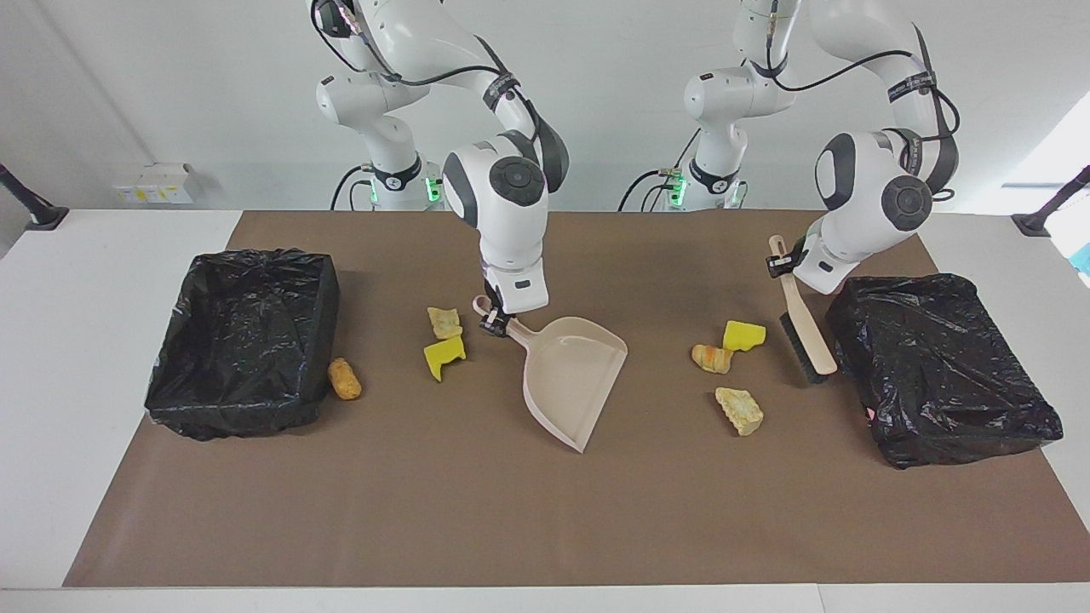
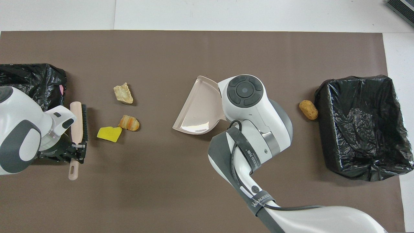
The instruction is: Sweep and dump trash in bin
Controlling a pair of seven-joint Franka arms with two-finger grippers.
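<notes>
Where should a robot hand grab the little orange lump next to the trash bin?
Grip the orange lump across its narrow middle, coming straight down from above. It lies flat, longer than wide, and the black bin stands close beside it, so keep the end effector's fingers clear of the bin wall.

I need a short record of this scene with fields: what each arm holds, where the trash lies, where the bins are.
right gripper: shut on dustpan handle, pan empty
left gripper: shut on brush handle
trash: pieces loose on the mat, none in the dustpan
bins: two, black-lined, one at each end of the table
</notes>
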